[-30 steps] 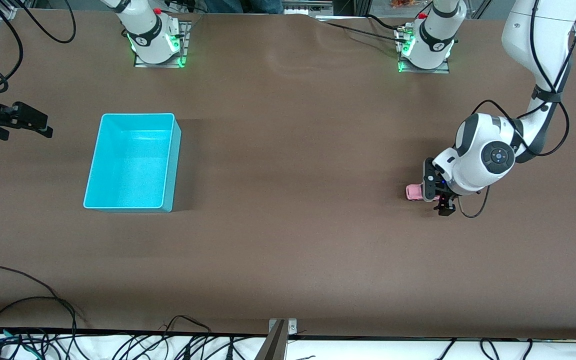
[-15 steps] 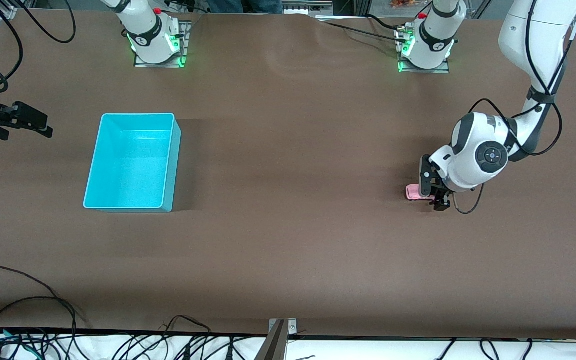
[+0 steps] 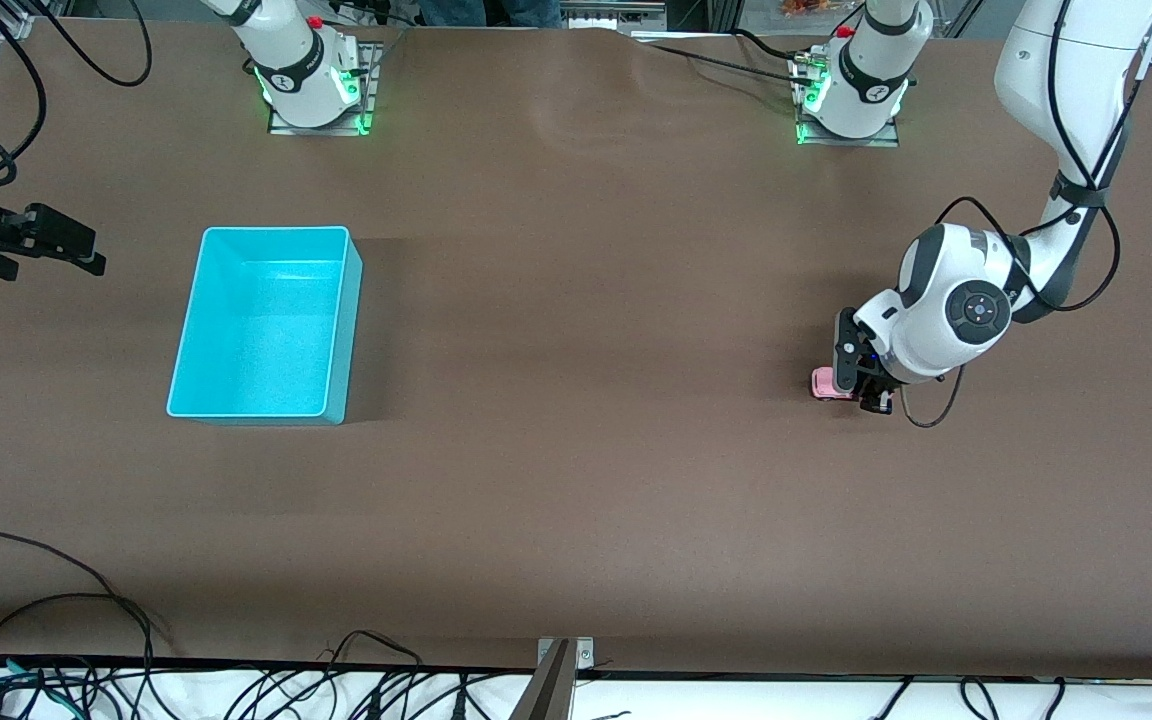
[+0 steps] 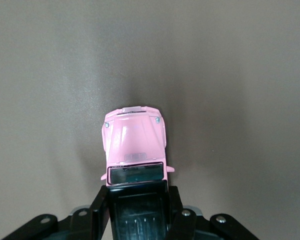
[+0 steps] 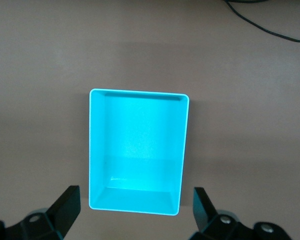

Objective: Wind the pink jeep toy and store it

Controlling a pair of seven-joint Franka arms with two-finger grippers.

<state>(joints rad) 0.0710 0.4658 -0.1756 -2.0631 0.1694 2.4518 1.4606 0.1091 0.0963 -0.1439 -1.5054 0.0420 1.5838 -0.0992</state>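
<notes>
The pink jeep toy (image 3: 824,384) stands on the brown table toward the left arm's end. In the left wrist view its pink hood (image 4: 134,137) points away from the gripper and its black roof lies between the fingers. My left gripper (image 3: 861,392) is down at the table, with its fingers (image 4: 101,205) pressed against both sides of the jeep's rear. My right gripper (image 3: 86,255) waits open and empty at the right arm's end of the table, beside the turquoise bin (image 3: 274,231). In the right wrist view the gripper (image 5: 135,212) looks at the empty bin (image 5: 139,92).
The two arm bases (image 3: 311,85) (image 3: 851,95) stand along the edge farthest from the front camera. Loose cables (image 3: 56,610) lie along the edge nearest to it. A wide stretch of bare table separates the bin from the jeep.
My left arm has shifted slightly toward the right arm's end and settled lower over the jeep's rear. The jeep, the bin and the right arm have not moved.
</notes>
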